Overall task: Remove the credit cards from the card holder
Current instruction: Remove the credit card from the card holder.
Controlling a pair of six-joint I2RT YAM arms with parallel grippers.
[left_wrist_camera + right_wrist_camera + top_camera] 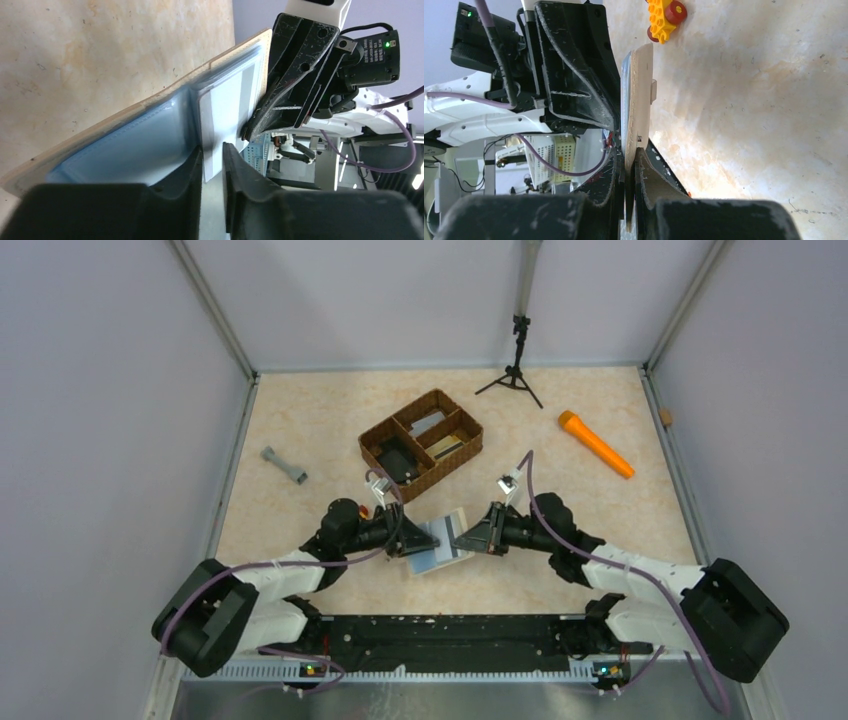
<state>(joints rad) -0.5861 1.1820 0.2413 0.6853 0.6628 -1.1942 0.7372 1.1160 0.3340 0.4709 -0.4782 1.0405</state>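
Beige tabletop (300,420), card holder (440,548) open at frame centre, right gripper (629,160) clamped on its cover, left gripper (212,152) narrowly astride whitish card (225,120), hold indeterminate.

The top view is bright and even, lit from above, with only small soft shadows on the bench (300,420) around the card holder (440,545). In the left wrist view its blue inside shines a little. Below it, the left pincer (212,148) looks dark and blurry up close.
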